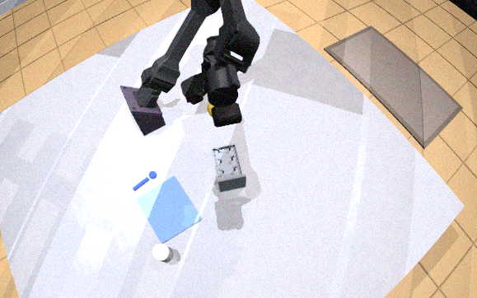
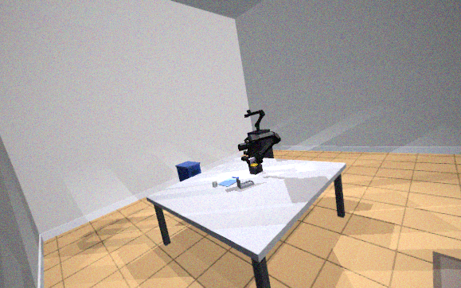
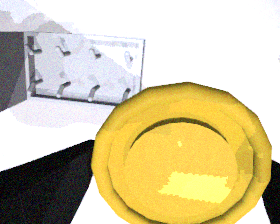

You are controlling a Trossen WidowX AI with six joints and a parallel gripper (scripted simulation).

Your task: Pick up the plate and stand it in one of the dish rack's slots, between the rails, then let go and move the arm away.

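The yellow plate (image 1: 210, 109) (image 2: 254, 165) (image 3: 181, 165) is held in the air by my gripper (image 1: 211, 103), which is shut on it. In the wrist view the plate's round face fills the lower middle, with a dark finger on each side. In the top view it is mostly hidden behind the fingers. The small grey dish rack (image 1: 232, 183) (image 2: 246, 184) (image 3: 8, 70) stands on the table, with a taller wall at one end and two rows of short prongs. The plate is clear of the rack, on the arm-base side of it. The rack's slots hold no plate.
A blue square sheet (image 1: 175, 211) (image 2: 228, 183) lies beside the rack. Near it are a white cylinder (image 1: 162, 252) (image 2: 214, 184) and a blue stick (image 1: 141, 183) with a round end (image 1: 152, 174). The dark arm base (image 1: 148, 123) stands behind, on the table.
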